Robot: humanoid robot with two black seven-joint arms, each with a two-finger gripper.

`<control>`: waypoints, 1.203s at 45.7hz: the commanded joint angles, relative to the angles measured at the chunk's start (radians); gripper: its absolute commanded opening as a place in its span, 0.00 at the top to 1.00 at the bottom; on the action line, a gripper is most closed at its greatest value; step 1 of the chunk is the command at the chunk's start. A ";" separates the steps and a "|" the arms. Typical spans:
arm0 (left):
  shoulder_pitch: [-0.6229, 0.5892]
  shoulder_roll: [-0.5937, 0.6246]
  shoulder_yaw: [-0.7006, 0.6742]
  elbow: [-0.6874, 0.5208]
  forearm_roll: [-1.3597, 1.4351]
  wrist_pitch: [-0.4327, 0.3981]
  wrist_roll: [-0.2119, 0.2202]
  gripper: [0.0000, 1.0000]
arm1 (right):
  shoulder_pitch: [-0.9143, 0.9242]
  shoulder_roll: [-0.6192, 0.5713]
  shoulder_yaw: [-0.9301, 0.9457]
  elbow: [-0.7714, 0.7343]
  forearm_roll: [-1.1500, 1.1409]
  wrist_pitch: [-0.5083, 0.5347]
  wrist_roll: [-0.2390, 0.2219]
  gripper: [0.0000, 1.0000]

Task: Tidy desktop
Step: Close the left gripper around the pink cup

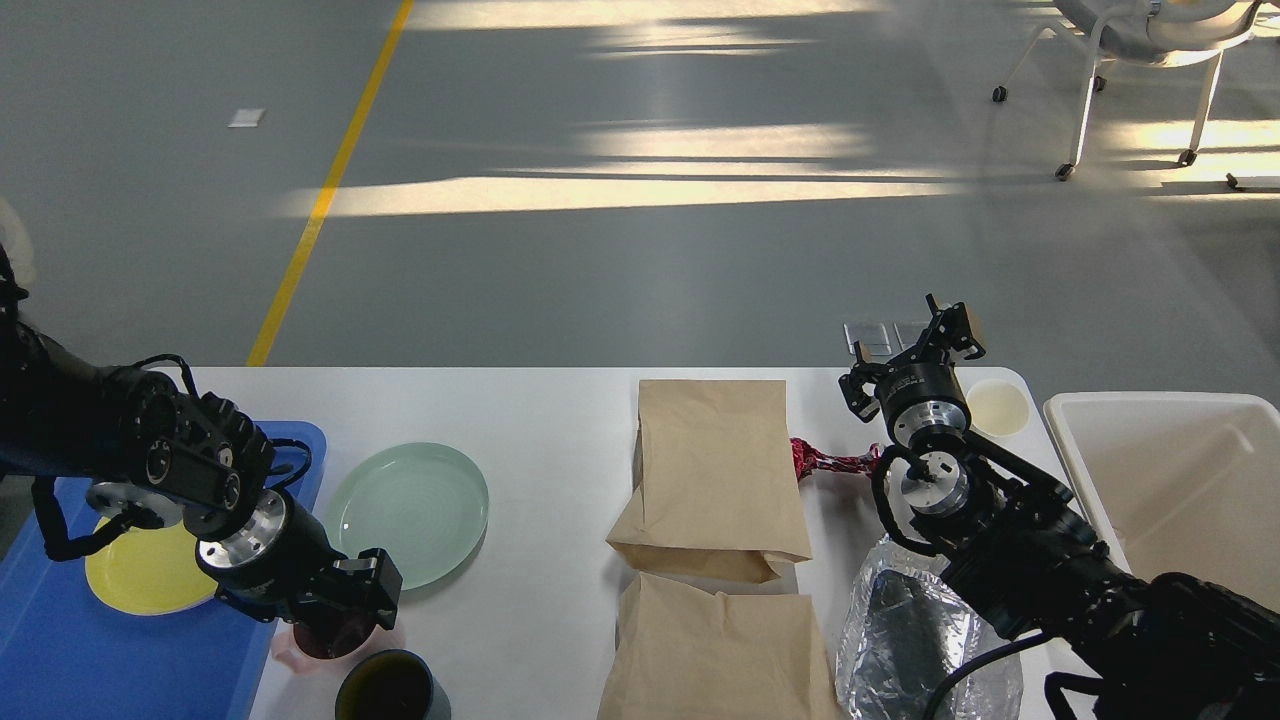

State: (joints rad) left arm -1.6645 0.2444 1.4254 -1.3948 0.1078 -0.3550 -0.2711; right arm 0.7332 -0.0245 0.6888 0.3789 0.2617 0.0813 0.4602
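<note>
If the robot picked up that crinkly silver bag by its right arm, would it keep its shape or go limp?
Probably limp. The silver bag looks like thin, wrinkled foil film, so it should sag and crumple under a pinch. Its glossy surface could be slippery. It seems light for its size, though something dark inside may add weight; what that is cannot be told.
</note>
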 commanded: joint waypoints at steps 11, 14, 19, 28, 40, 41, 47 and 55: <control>0.094 -0.040 -0.010 0.048 -0.005 0.180 0.000 0.32 | 0.000 0.000 0.000 0.002 -0.001 0.000 0.000 0.00; 0.103 -0.040 -0.013 0.048 -0.005 0.195 0.000 0.33 | 0.000 0.000 0.000 0.000 -0.001 0.000 0.000 0.00; 0.120 -0.040 -0.026 0.048 -0.005 0.198 0.001 0.35 | 0.000 0.000 0.000 0.000 0.001 0.000 0.000 0.00; 0.129 -0.054 -0.039 0.048 -0.004 0.200 0.004 0.55 | 0.000 0.000 0.000 0.000 -0.001 0.000 0.000 0.00; 0.146 -0.059 -0.066 0.048 -0.002 0.231 0.056 1.00 | 0.000 0.000 0.000 0.000 0.001 0.000 0.000 0.00; 0.146 -0.059 -0.066 0.048 -0.002 0.232 0.059 1.00 | 0.000 0.000 0.000 0.000 -0.001 0.000 0.000 0.00; 0.144 -0.057 -0.066 0.042 -0.002 0.231 0.062 1.00 | 0.000 0.000 0.000 0.000 0.001 0.000 0.000 0.00; 0.141 -0.050 -0.066 0.039 -0.002 0.231 0.064 1.00 | 0.000 0.000 0.000 0.000 0.001 0.000 0.000 0.00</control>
State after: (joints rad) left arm -1.5197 0.1894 1.3587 -1.3538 0.1059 -0.1240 -0.2078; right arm 0.7334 -0.0246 0.6888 0.3790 0.2615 0.0813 0.4602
